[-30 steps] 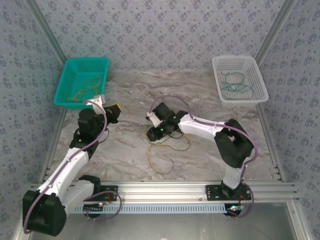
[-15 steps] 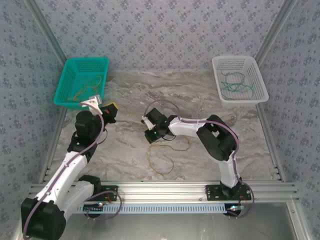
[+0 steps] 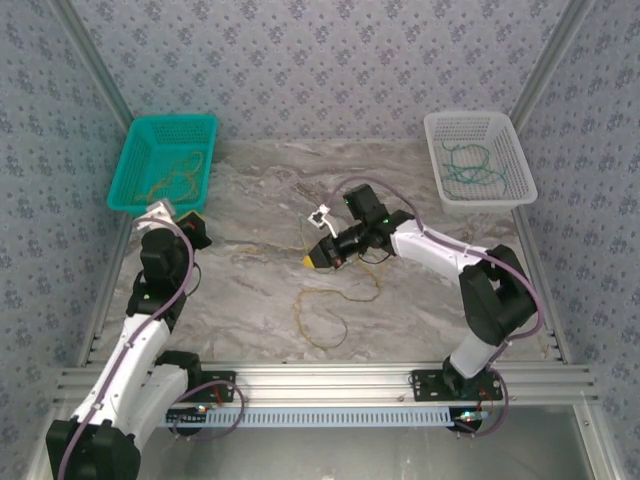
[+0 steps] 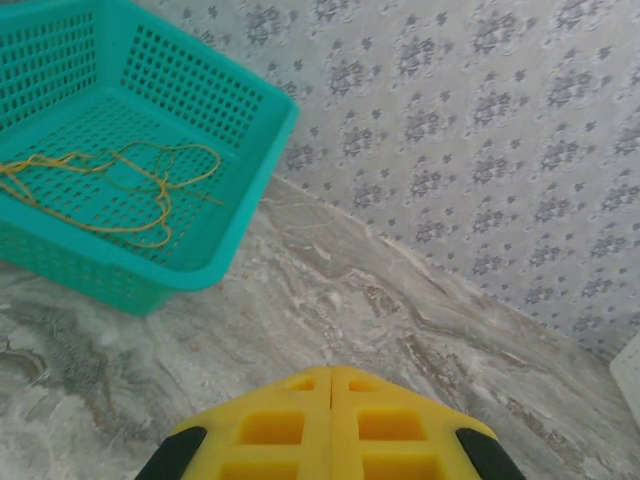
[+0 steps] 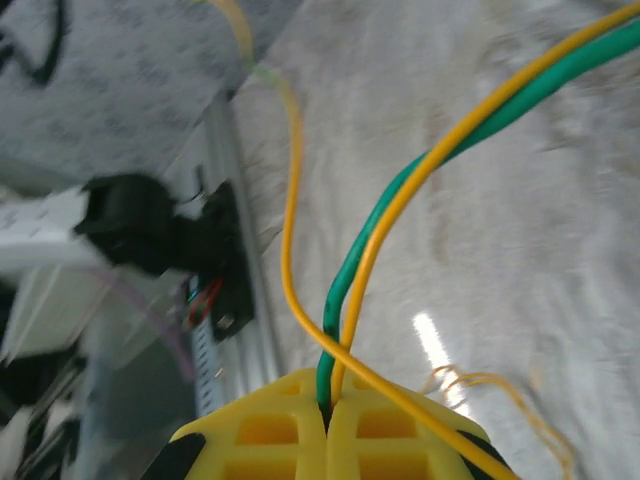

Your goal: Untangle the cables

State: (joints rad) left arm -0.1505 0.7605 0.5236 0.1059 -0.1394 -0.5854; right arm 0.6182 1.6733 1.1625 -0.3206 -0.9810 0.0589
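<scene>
Right pincer [image 5: 328, 418] clamped on green, orange cables [image 5: 392, 205]; left pincer [image 4: 331, 398] closed, empty; marble tabletop [image 3: 250, 290], floral-papered walls [image 3: 320, 60].

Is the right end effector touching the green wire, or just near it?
Touching. In the right wrist view the green wire runs, beside an orange wire, into the seam of the shut right end effector.

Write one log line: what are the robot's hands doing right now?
right gripper: shut on green and orange cables | left gripper: shut, empty, facing teal basket
</scene>
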